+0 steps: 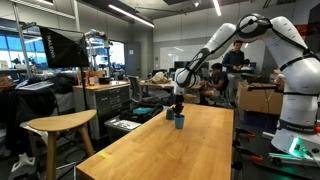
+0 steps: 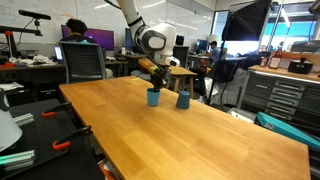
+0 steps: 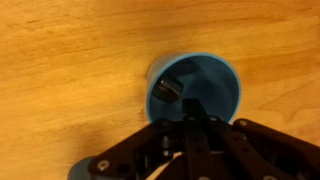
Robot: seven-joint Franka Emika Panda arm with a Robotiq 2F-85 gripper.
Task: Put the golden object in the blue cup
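The blue cup (image 3: 197, 92) stands upright on the wooden table; it also shows in both exterior views (image 1: 180, 122) (image 2: 153, 97). A small dull golden-brown object (image 3: 168, 88) lies inside the cup, against its upper-left wall. My gripper (image 3: 195, 122) hangs directly above the cup's opening, also seen in both exterior views (image 1: 178, 106) (image 2: 152, 82). Its fingers are pressed together in the middle, and nothing shows between them. A second blue cup (image 2: 183, 99) stands beside the cup (image 1: 171, 115).
The long wooden table (image 2: 190, 135) stretches toward the camera. A stool (image 1: 60, 125) and cabinets stand beside it. Chairs, desks and people are behind it. The table's far edge is close behind the cup.
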